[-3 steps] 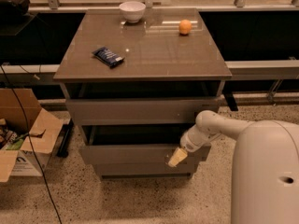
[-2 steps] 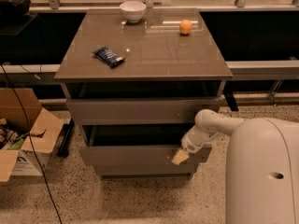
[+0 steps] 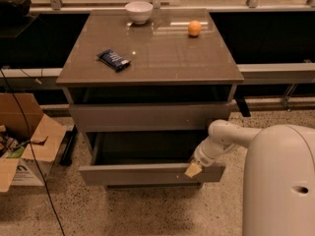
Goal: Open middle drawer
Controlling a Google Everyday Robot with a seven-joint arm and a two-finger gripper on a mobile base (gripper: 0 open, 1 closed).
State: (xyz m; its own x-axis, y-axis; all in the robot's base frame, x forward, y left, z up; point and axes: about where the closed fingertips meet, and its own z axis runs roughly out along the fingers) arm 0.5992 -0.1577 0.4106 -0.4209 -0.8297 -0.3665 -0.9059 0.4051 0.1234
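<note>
The middle drawer [image 3: 142, 174] stands drawn out toward me from the table [image 3: 162, 65], its grey front well forward of the drawer front above [image 3: 147, 117], with a dark band of open interior between the two. The tool [image 3: 193, 169] sits at the right end of that front, its tan tip against the upper edge. That seems a sensible spot, since the panel has no handle and the top lip is the only thing to hook and pull. I cannot tell whether the tool is spread or pressed together. The white arm [image 3: 224, 136] reaches in from the right, from the robot's rounded body [image 3: 278, 181], which fills the near right corner.

On the table's top, a white bowl [image 3: 139, 11] sits at the far edge, an orange [image 3: 194, 28] to its right and a dark blue snack packet [image 3: 113, 59] nearer on the left. None of them is anywhere near the drawer's path. On the floor to the left lies an open cardboard box [image 3: 29, 141] with a black cable [image 3: 16, 109] trailing across it, both well apart from the drawer. Only bare floor shows in front of the drawer. By my reckoning the job looks mostly done.
</note>
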